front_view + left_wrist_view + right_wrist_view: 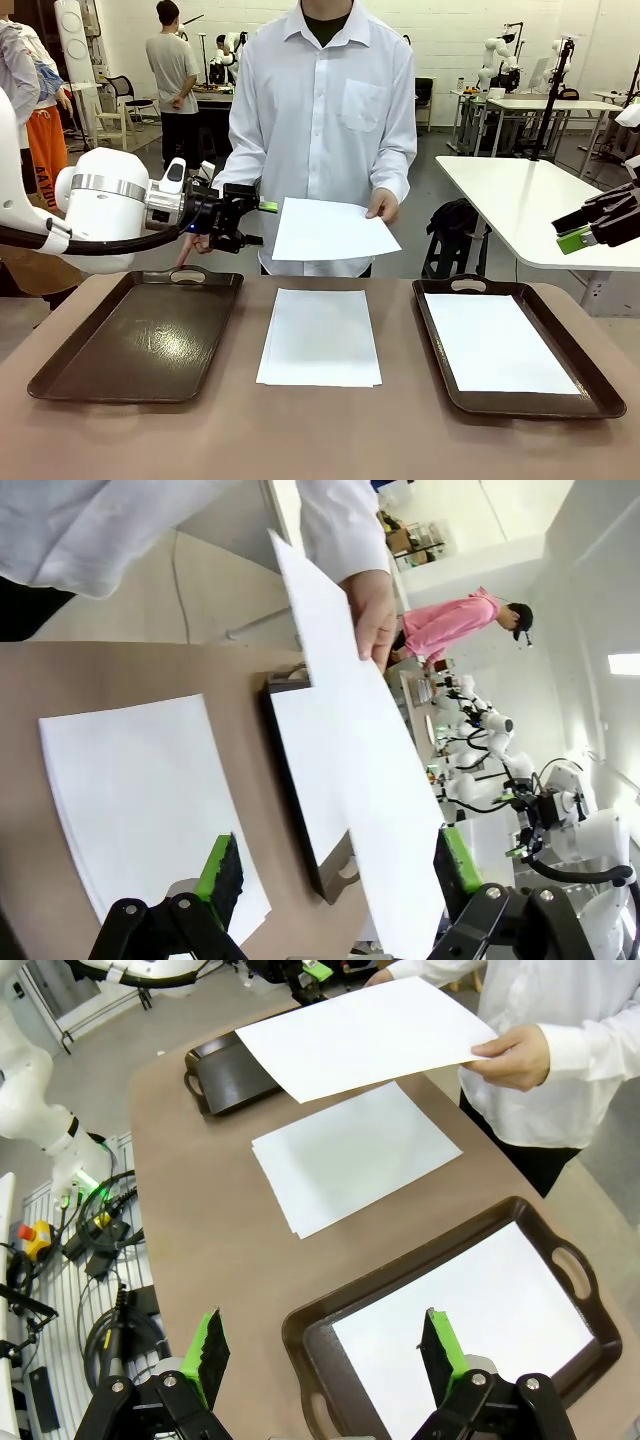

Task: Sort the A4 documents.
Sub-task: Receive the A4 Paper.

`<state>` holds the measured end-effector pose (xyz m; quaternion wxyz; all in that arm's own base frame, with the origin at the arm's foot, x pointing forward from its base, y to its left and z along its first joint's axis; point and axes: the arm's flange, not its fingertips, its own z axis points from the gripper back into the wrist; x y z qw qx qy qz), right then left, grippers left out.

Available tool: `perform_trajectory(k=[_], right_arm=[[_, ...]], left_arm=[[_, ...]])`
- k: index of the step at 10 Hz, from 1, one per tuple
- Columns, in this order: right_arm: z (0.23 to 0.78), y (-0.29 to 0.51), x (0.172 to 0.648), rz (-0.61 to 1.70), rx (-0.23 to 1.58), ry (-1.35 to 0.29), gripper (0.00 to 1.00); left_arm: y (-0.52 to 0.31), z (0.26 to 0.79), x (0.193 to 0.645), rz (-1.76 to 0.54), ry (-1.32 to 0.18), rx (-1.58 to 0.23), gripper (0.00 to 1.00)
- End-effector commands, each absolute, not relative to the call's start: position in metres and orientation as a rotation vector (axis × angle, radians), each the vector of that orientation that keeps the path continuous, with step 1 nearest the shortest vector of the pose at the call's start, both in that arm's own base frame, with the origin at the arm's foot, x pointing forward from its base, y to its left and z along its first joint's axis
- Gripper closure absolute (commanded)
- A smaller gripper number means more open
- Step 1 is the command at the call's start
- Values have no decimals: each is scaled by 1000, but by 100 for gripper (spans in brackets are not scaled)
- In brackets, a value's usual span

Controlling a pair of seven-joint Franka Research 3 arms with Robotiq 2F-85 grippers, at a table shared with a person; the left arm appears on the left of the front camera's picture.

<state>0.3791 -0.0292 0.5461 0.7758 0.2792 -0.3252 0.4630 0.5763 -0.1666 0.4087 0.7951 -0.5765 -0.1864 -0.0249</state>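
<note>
Now, taking the offered sheet.
Left hand point(258, 224) gapes released, the left edge of the sheet point(335, 230) held out by the person point(320, 110) between its fingers, above the surface's point(320, 430) far side; close squarely on that edge without creasing. Right hand point(592, 228) hangs released over the right tray point(432, 340).

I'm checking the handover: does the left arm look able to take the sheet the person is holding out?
Probably yes: the left end effector is open right at the edge of the held sheet, with nothing in between.
</note>
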Motion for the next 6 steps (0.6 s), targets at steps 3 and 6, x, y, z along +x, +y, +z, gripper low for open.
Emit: perform_trajectory(k=[3,6], right_arm=[[544,-28,379,1005,608,-698,0],[544,-28,379,1005,608,-698,0]], left_arm=[[-186,399,589,-38,-352,-1390,0],[-198,399,592,-41,-331,-1425,0]])
